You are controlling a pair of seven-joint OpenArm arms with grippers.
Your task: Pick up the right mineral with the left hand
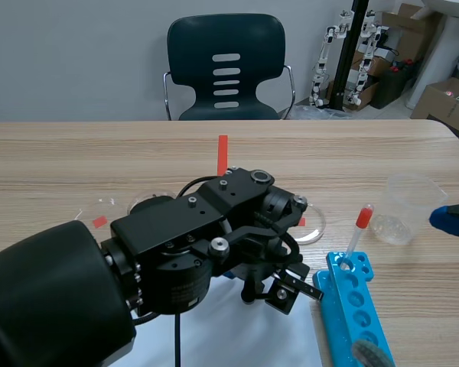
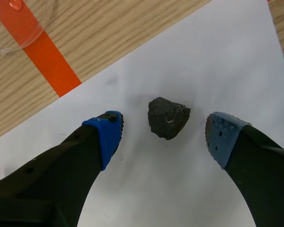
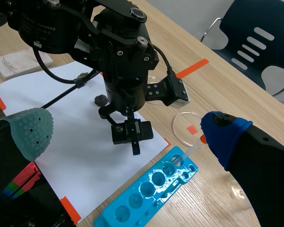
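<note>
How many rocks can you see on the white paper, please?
1: a dark rock lies on the paper between the left gripper's open fingers, touching neither. Likely the same rock shows in the right wrist view. The left arm may hide others.

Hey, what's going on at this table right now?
The left arm is over a white sheet of paper, with its left tool open around a small dark grey rough mineral chunk lying on the sheet. The pads stand on either side of the mineral without touching it, so nothing is gripped yet. The right tool is open too, holding nothing, off at the right side near a clear plastic cup and a bright blue plastic tube rack.
</note>
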